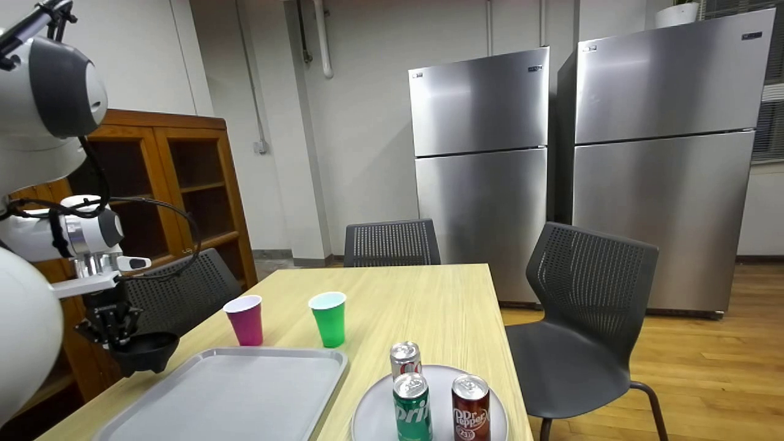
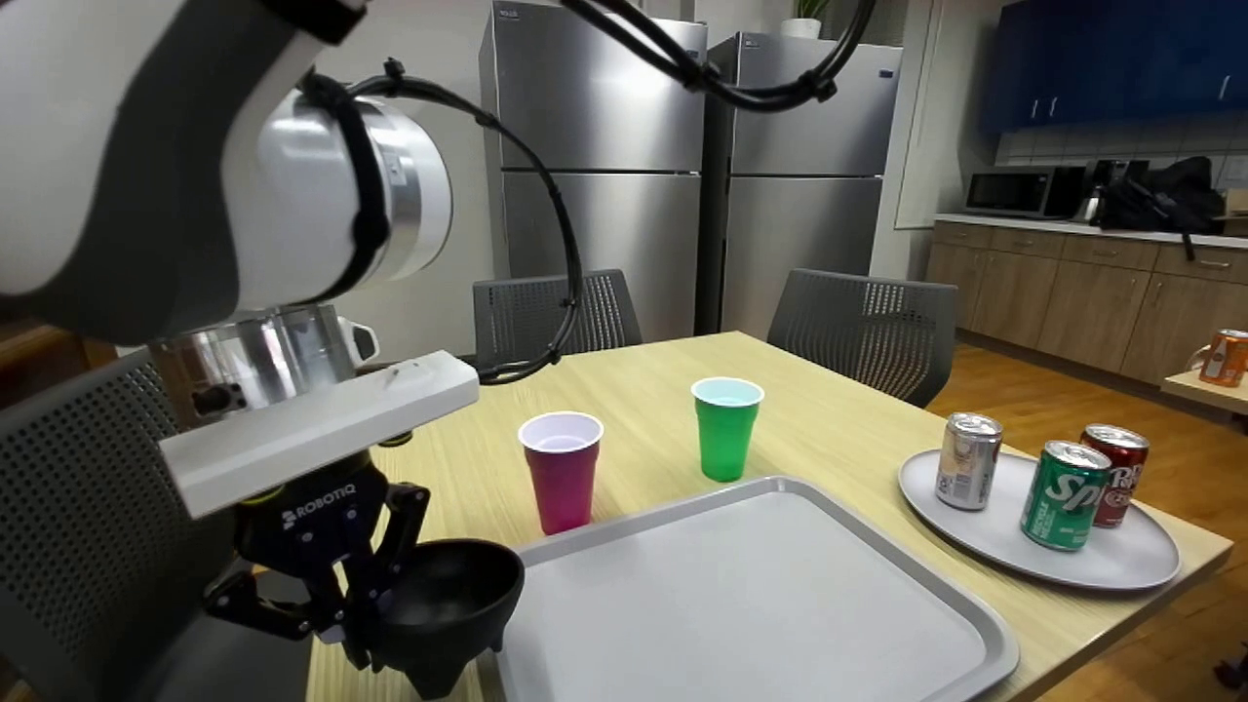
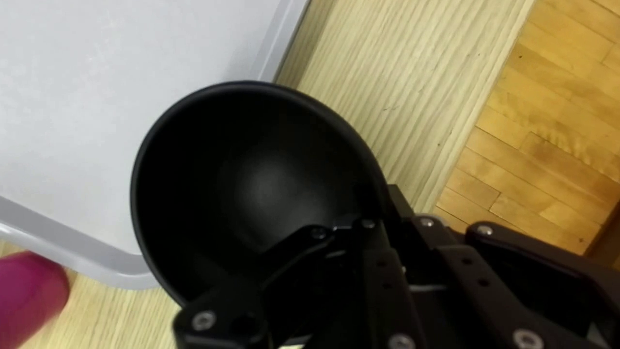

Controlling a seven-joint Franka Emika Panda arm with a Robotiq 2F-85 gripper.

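Observation:
My gripper [image 2: 359, 634] is shut on the rim of a black bowl [image 2: 453, 600] with short feet. The bowl looks empty inside. In the wrist view the fingers [image 3: 380, 206] pinch the bowl's [image 3: 261, 169] rim on one side, and the bowl overlaps a corner of the grey tray [image 3: 72, 97]. In an exterior view the gripper [image 1: 116, 343] and bowl [image 1: 147, 350] are at the table's edge beside the tray [image 1: 245, 392]. Whether the bowl's feet touch anything is hard to tell. A purple cup [image 2: 564, 487] and a green cup [image 2: 724, 434] stand upright behind the tray.
A round grey plate [image 2: 1111, 575] holds a silver can [image 2: 967, 466], a green Sprite can [image 2: 1061, 502] and a Dr Pepper can [image 2: 1126, 468]. Dark chairs [image 1: 591, 282] stand around the wooden table [image 1: 422, 294]. Two steel refrigerators [image 1: 481, 202] are behind.

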